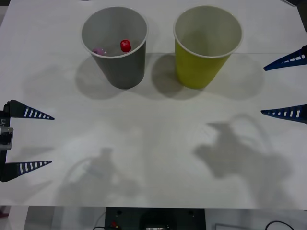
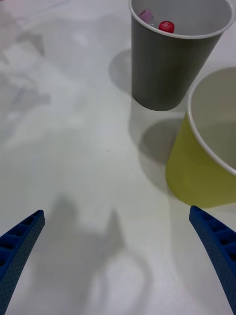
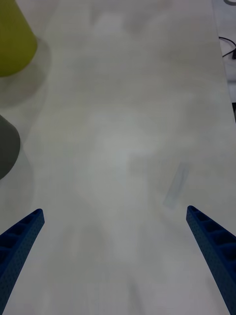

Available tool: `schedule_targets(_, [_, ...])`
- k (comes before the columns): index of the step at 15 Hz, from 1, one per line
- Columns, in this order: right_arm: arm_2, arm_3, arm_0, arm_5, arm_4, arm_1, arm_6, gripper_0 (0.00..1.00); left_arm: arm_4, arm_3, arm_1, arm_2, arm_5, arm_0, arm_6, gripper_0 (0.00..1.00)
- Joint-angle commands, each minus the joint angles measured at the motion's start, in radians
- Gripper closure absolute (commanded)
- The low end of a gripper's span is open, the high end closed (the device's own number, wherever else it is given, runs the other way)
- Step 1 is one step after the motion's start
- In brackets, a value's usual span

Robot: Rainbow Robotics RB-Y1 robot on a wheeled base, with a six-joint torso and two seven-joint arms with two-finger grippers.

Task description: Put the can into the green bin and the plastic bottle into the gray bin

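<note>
The gray bin [image 1: 125, 67] stands upright at the back left of the white table, and the green bin [image 1: 196, 67] stands beside it on the right. Inside the gray bin lies the plastic bottle [image 1: 125, 45]; its red cap and a pinkish patch next to it show above the rim. The right wrist view looks at the gray bin [image 2: 167, 69], the bottle [image 2: 166, 26] and the green bin [image 2: 196, 172]. The can is hidden. My left gripper [image 1: 51, 140] is open and empty at the table's left edge. My right gripper [image 1: 263, 90] is open and empty at the right edge.
The table [image 1: 153, 143] carries only arm shadows in its middle and front. A dark base unit [image 1: 153, 218] with cables sits below the front edge. In the left wrist view the green bin [image 3: 12, 39] and gray bin [image 3: 6, 147] show at one side.
</note>
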Motion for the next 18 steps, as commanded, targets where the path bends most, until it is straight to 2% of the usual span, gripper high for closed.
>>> schedule_targets(1, [-0.053,-0.022,0.118,0.000,-0.015,0.018,0.093,0.00,0.000,0.000,0.000,0.000,0.000,0.000,0.000,0.00])
schedule_targets(9, [-0.119,-0.036,0.328,0.000,-0.038,0.055,0.317,0.00,0.000,0.000,0.000,0.000,0.000,0.000,0.000,0.00])
schedule_targets(13, [-0.160,-0.068,0.416,0.000,-0.046,0.058,0.331,0.00,0.000,0.000,0.000,0.000,0.000,0.000,0.000,0.00])
schedule_targets(18, [-0.168,-0.059,0.424,0.000,-0.040,0.066,0.331,0.00,0.000,0.000,0.000,0.000,0.000,0.000,0.000,0.00])
